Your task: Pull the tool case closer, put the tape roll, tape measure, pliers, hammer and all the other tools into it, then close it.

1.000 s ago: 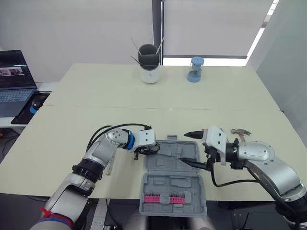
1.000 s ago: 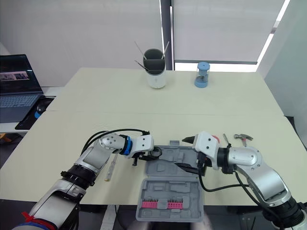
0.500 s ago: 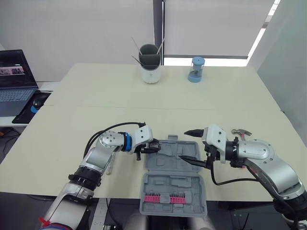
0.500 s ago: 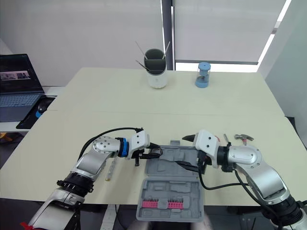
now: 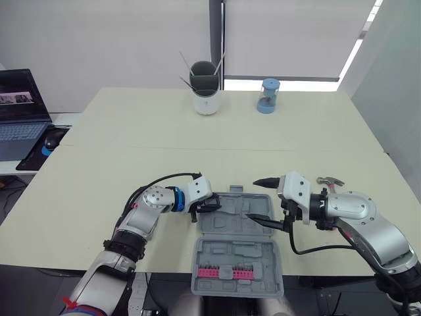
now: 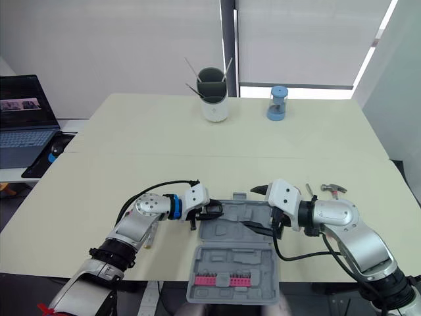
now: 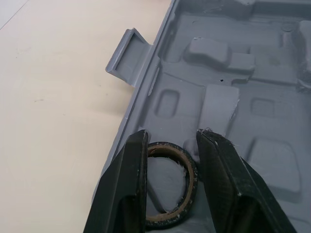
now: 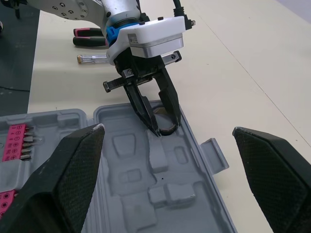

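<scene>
The open grey tool case [image 5: 230, 258] lies at the table's [image 5: 131, 131] near edge. The left gripper [image 7: 172, 141] has its fingers clamped on the tape roll [image 7: 192, 174], low in the far half's left corner. The right gripper [image 5: 253, 201] hovers over the case's right side, fingers wide apart. The hammer [image 5: 330, 181] lies beyond the right arm; pliers [image 8: 90, 39] and a screwdriver [image 8: 92, 58] lie beside the left arm.

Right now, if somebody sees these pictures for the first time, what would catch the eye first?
The open grey tool case at the near edge of the table draws the eye, with a pink bit row in its near half. The left tool grips the tape roll over the case's far left corner, while the right tool hangs wide open over the case's right side.
</scene>
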Controlling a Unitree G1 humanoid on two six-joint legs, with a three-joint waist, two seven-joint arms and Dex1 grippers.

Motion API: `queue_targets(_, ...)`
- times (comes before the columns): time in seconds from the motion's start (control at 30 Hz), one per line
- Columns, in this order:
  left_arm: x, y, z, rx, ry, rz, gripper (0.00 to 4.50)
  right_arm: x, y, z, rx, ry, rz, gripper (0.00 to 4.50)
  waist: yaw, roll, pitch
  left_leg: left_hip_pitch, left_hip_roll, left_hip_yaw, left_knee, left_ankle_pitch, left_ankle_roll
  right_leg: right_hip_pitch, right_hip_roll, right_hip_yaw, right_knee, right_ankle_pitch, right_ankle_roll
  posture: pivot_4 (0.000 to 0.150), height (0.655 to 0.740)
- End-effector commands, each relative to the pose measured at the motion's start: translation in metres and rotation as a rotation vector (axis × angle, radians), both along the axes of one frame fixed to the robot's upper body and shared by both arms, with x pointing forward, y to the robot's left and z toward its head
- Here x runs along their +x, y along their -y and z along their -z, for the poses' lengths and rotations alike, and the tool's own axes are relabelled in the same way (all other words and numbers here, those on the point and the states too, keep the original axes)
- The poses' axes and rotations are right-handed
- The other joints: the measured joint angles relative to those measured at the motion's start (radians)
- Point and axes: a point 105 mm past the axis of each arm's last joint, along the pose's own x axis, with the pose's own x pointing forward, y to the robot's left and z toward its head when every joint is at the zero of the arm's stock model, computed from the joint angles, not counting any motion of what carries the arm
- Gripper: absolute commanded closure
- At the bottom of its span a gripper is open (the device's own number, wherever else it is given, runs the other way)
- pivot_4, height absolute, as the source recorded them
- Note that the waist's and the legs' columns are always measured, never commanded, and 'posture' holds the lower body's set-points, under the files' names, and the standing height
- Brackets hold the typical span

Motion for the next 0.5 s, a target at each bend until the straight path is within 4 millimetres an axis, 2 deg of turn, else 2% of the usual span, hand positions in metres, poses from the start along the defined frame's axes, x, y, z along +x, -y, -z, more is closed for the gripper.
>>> queue_targets(0.03, -0.001, -0.007, 0.011, 0.027, -0.036, -0.023, 2.90, 0.000, 0.002, -0.008, 0.010, 0.043, -0.006, 0.00, 0.000, 0.000, 0.000, 0.000, 0.000, 0.000, 0.000, 0.000, 0.000, 0.000, 0.000, 0.000, 0.000, 0.000, 0.000, 0.150, 0.7400)
queue_targets(0.23, -0.001, -0.009, 0.012, 0.021, -0.034, -0.025, 2.90, 0.001, 0.004, -0.007, 0.007, 0.045, -0.006, 0.00, 0.000, 0.000, 0.000, 0.001, 0.000, 0.001, 0.000, 0.000, 0.000, 0.000, 0.000, 0.000, 0.000, 0.001, 0.001, 0.150, 0.7400)
queue_targets(0.4, 0.007, -0.005, -0.015, -0.073, 0.019, -0.036, 2.90, 0.009, 0.009, -0.011, 0.039, 0.050, 0.029, 0.00, 0.000, 0.000, 0.000, 0.001, 0.000, 0.001, 0.000, 0.000, 0.000, 0.000, 0.000, 0.000, 0.000, 0.001, 0.001, 0.150, 0.7400)
queue_targets(0.5, 0.013, -0.016, -0.049, -0.130, 0.091, -0.050, 2.90, 0.024, 0.025, -0.019, 0.070, 0.068, 0.093, 0.00, -0.001, 0.000, 0.000, 0.000, 0.000, 0.001, 0.000, 0.000, 0.000, 0.000, 0.000, 0.000, 0.000, 0.001, 0.001, 0.150, 0.7400)
